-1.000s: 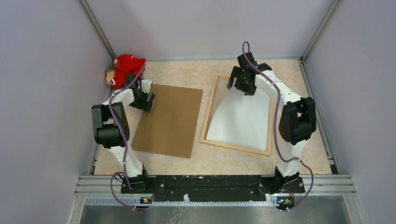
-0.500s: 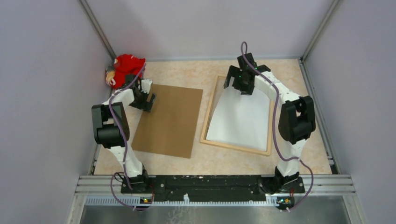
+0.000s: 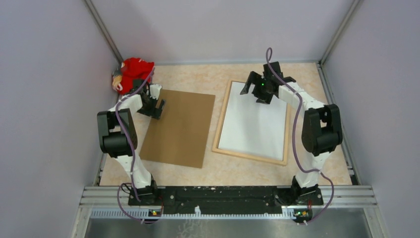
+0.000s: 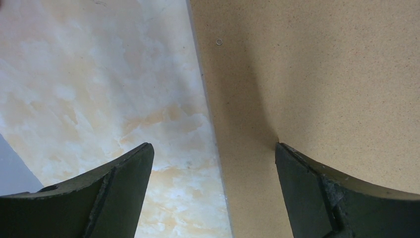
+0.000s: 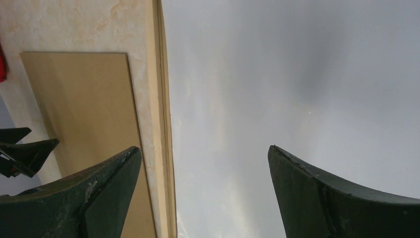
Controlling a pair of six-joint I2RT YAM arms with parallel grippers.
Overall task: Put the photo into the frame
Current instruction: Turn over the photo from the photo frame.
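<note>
A pale marbled bench (image 3: 233,79) inside grey walls carries the frame (image 3: 247,155), and the photo (image 3: 255,124) lies flat inside the frame with its whitish back facing up, its edges close along the wooden rails. The right gripper (image 5: 203,148) hovers over the far end of the frame, its jaws wide apart and holding nothing. Well to the left of the frame, the left gripper (image 4: 213,146) is also wide and empty, straddling the far left edge of the brown backing board (image 3: 181,126). The photo looks thin, light and bendable, with a smooth surface, so I think it creases easily. It is better taken at one free edge or corner, or only pressed gently flat.
</note>
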